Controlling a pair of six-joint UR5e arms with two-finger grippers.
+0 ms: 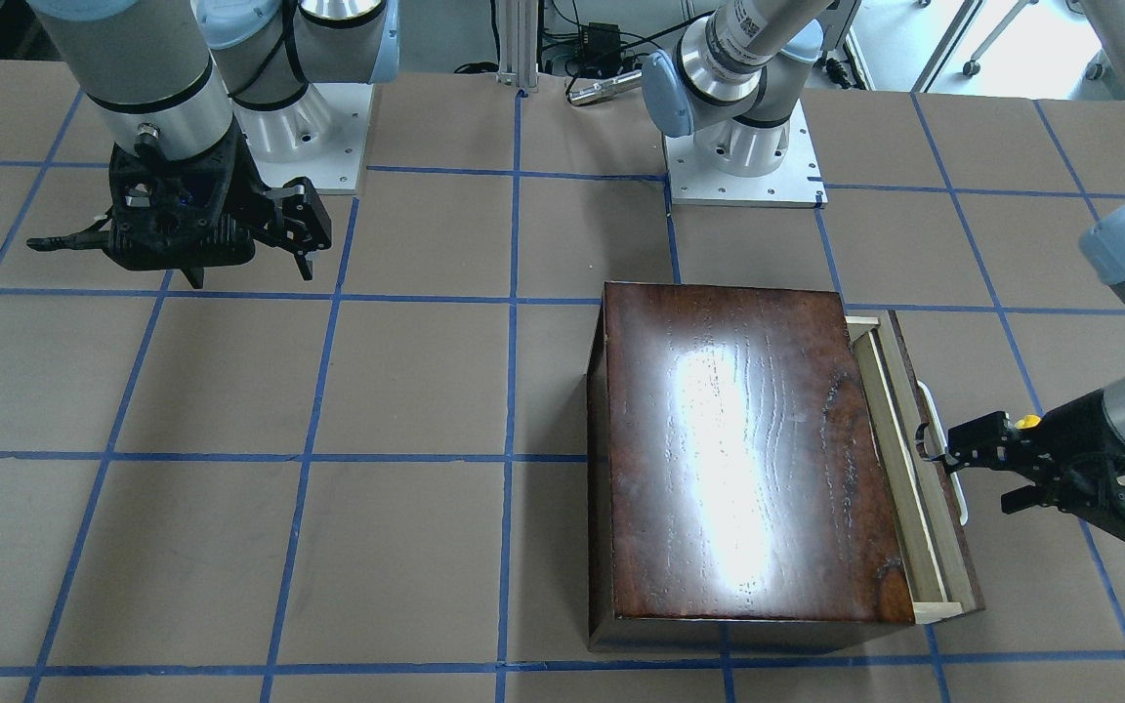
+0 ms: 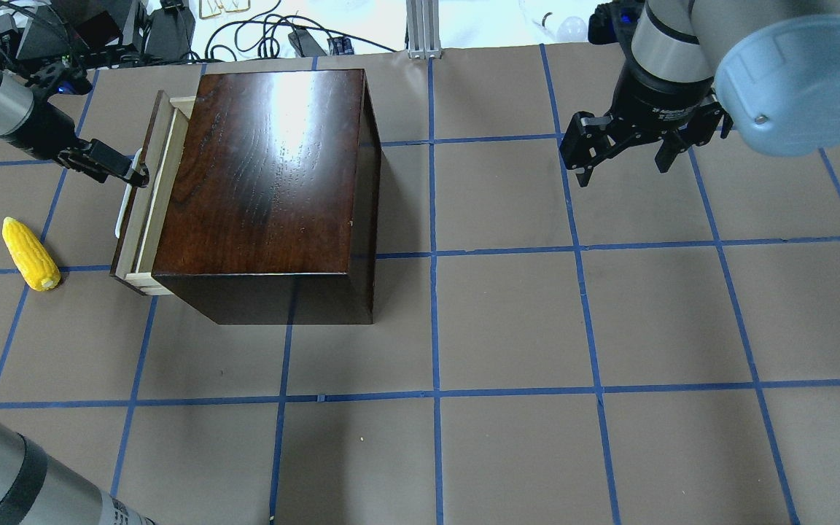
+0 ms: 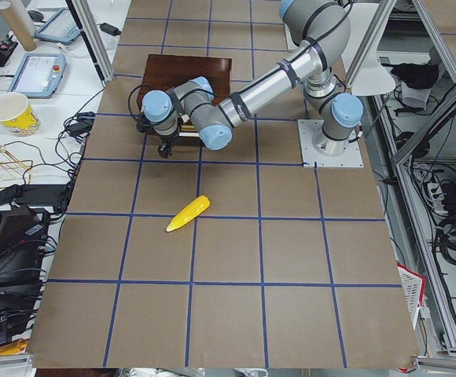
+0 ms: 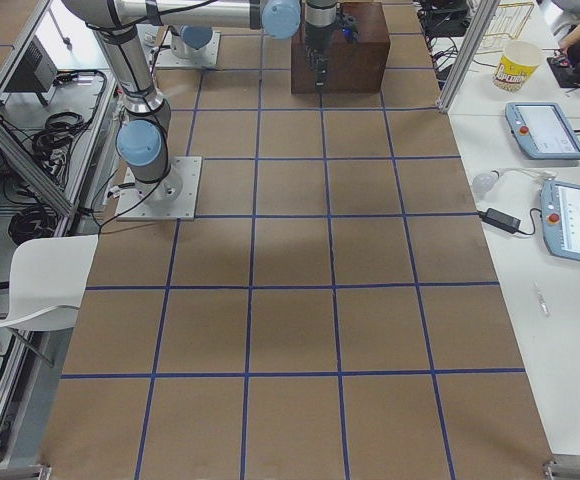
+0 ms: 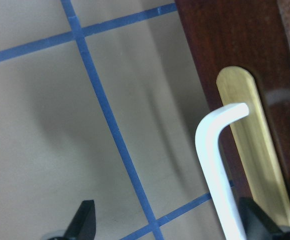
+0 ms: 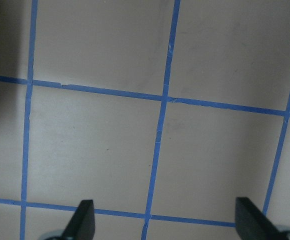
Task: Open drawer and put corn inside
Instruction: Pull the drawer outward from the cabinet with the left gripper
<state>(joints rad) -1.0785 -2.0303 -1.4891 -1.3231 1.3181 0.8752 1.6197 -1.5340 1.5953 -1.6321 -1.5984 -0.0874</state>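
Observation:
The dark reddish-brown box [image 2: 274,175] stands on the table's left half. Its drawer [image 2: 146,208] is pulled out a little, so a strip of pale wood shows. My left gripper [image 2: 139,173] is open at the drawer's white loop handle [image 5: 215,160]. In the left wrist view the handle lies between the fingers, close to one fingertip [image 5: 255,222]. The yellow corn [image 2: 30,254] lies on the table to the left of the drawer, apart from the gripper; it also shows in the exterior left view [image 3: 188,213]. My right gripper [image 2: 620,157] is open and empty above the table at the far right.
The table is brown paper with a blue tape grid [image 2: 434,251]. Both arm bases [image 1: 743,166] stand at the robot's edge. Cables and gear [image 2: 259,36] lie beyond the table's far edge. A bench with tablets [image 4: 545,130] and a cup runs along the table's far edge.

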